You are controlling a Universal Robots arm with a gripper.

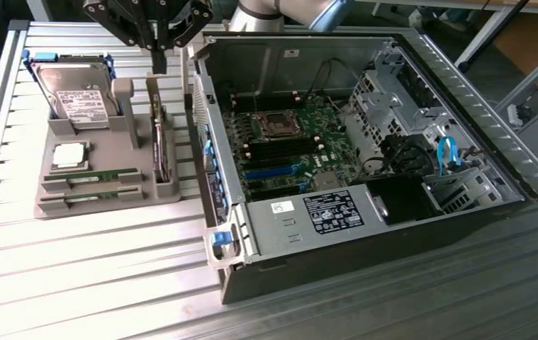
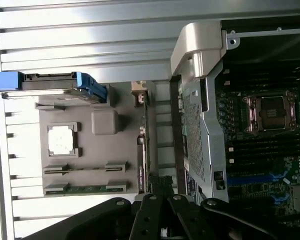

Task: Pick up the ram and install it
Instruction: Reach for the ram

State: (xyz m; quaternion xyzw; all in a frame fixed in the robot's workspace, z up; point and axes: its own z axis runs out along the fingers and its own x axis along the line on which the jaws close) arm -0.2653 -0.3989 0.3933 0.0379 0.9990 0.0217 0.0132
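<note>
Two ram sticks, thin and green, lie edge-up in the grey holder's [image 1: 108,205] slots nearest the front; one ram stick [image 1: 93,175] [image 2: 85,169] sits just behind the other [image 1: 93,192] [image 2: 87,188]. My gripper [image 1: 158,64] [image 2: 159,186] hangs shut and holding nothing above the holder's far end, beside the open computer case's wall [image 1: 203,120], well away from the ram. Inside the case lies the motherboard [image 1: 283,145] [image 2: 260,135] with its bare processor socket [image 1: 276,125] and dark memory slots.
On the holder also stand a silver hard drive [image 1: 79,99] in a blue bracket, a square processor chip [image 1: 68,156] [image 2: 60,139] and a card on edge [image 1: 160,149]. The slatted metal table [image 1: 79,283] stretches out in front. A power supply [image 1: 330,212] fills the case's near end.
</note>
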